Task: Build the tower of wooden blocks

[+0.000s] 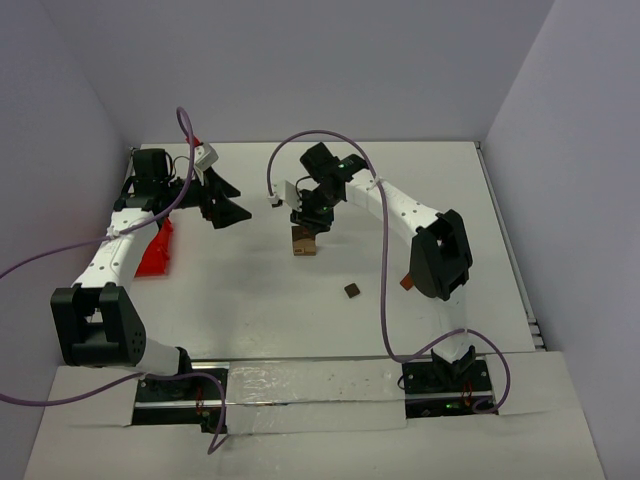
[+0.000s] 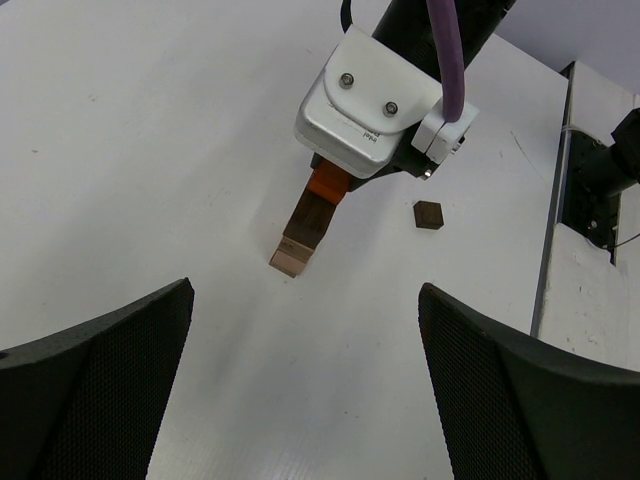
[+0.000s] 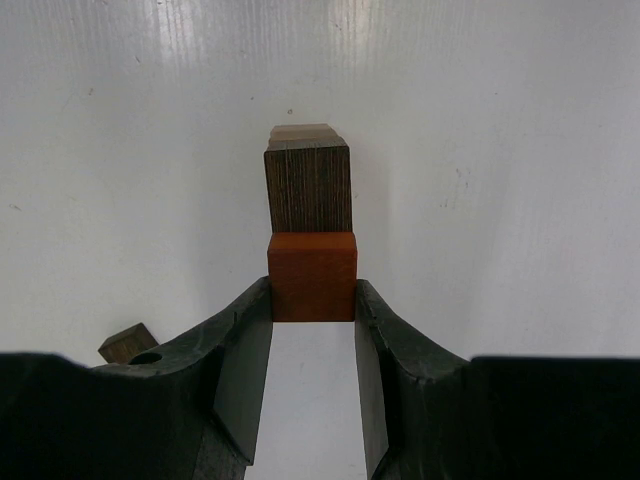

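The wood block tower point(image 1: 304, 243) stands mid-table, with tan blocks point(image 2: 291, 258) at the bottom and a dark brown block point(image 3: 308, 187) above them. On top sits a reddish-brown block point(image 3: 312, 277), and my right gripper point(image 3: 312, 292) is shut on its two sides from above. In the top view the right gripper point(image 1: 309, 220) hangs straight over the stack. My left gripper point(image 2: 305, 300) is wide open and holds nothing; it hovers to the left of the tower and faces it. A loose dark brown block point(image 1: 352, 291) lies on the table to the tower's front right.
A red plastic bin point(image 1: 155, 250) lies at the left, beside the left arm. The right arm's elbow point(image 1: 440, 255) rises right of the loose block, with a small reddish-brown piece point(image 1: 406, 283) next to it. Purple cables loop over both arms.
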Controlling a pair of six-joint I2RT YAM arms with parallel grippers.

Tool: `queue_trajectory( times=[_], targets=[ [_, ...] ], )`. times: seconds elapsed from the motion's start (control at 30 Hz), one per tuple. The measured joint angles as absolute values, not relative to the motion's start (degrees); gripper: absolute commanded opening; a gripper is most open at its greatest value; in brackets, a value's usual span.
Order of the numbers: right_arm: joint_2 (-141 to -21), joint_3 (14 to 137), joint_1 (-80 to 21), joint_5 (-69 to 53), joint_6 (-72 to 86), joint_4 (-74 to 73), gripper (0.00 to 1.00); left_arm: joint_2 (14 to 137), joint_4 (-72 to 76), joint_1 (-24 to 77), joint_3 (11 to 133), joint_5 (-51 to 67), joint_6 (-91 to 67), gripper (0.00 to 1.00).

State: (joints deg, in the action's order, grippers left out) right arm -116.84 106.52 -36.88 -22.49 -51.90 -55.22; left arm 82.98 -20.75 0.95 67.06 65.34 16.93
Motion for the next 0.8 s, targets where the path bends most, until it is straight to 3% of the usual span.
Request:
queue_trajectory(
  times=[0.53, 0.7, 0.8],
  targets=[
    [-116.86, 106.52, -36.94, -21.85, -51.45, -55.03, 0.61, 82.98, -20.8, 0.95, 66.98, 65.17, 17.21, 0.99],
    [-116.86, 106.52, -37.41, -21.9, -51.03, -54.88, 0.71, 82.98, -20.78, 0.95, 66.98, 65.08, 17.34, 0.99],
    [-116.84, 106.52, -37.7, -22.19, -50.42, -54.85, 0.85, 82.97, -20.8, 0.95, 66.98, 64.87, 17.53, 0.99]
  ],
)
